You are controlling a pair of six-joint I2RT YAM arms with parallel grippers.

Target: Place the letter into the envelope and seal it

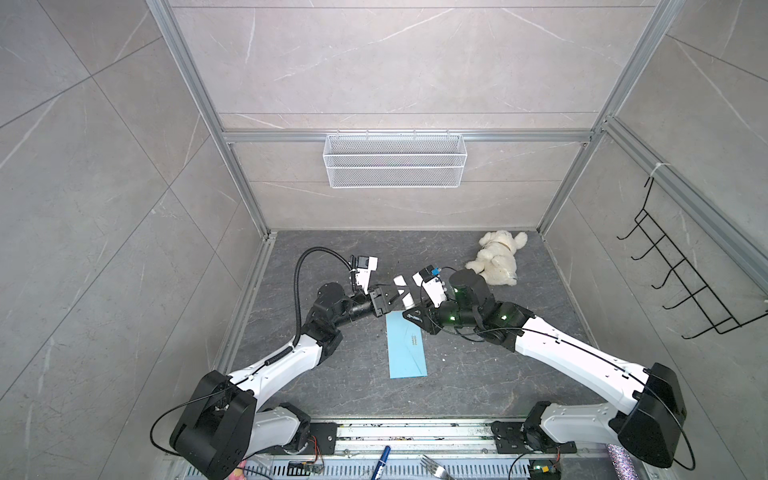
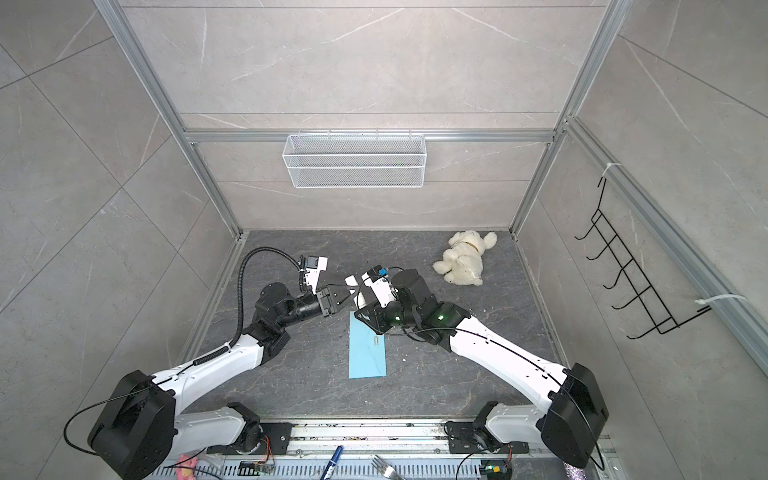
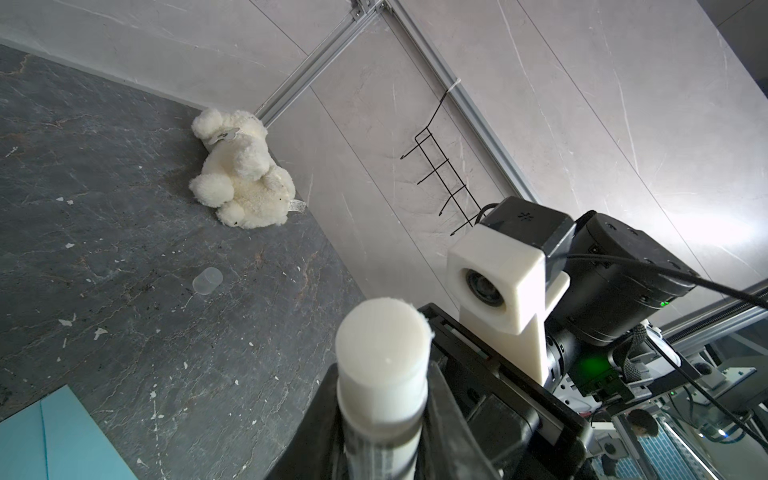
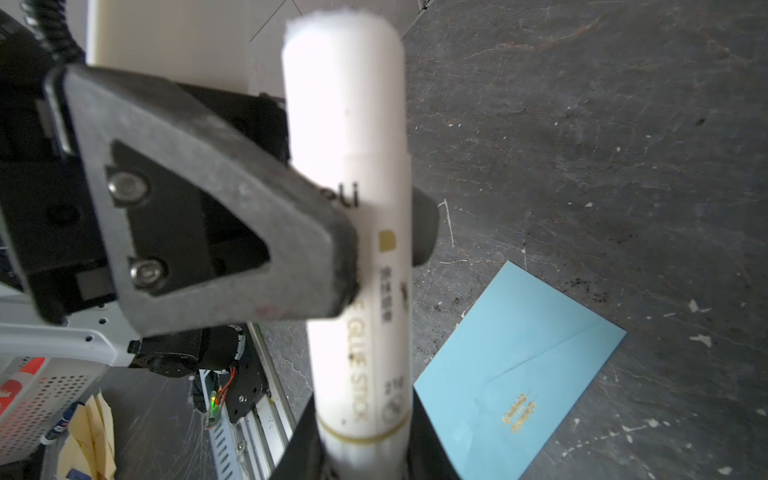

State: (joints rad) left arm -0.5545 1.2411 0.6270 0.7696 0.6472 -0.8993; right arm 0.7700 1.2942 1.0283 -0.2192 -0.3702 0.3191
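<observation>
Envelope [image 1: 406, 353] far end hidden under right arm [image 1: 457, 320], glue stick [image 4: 353, 124] blurred, base cut off

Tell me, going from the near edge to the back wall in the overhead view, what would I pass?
fork → light blue envelope → glue stick → white plush toy → wire basket

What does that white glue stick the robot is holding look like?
The glue stick is a white plastic tube with gold print reading GLUE STICK and a gold ring near its base. Its cap is off, showing flat white glue. It is held above the dark table, by the blue envelope's far end. The left gripper pinches its middle; the right gripper clasps its base.
</observation>
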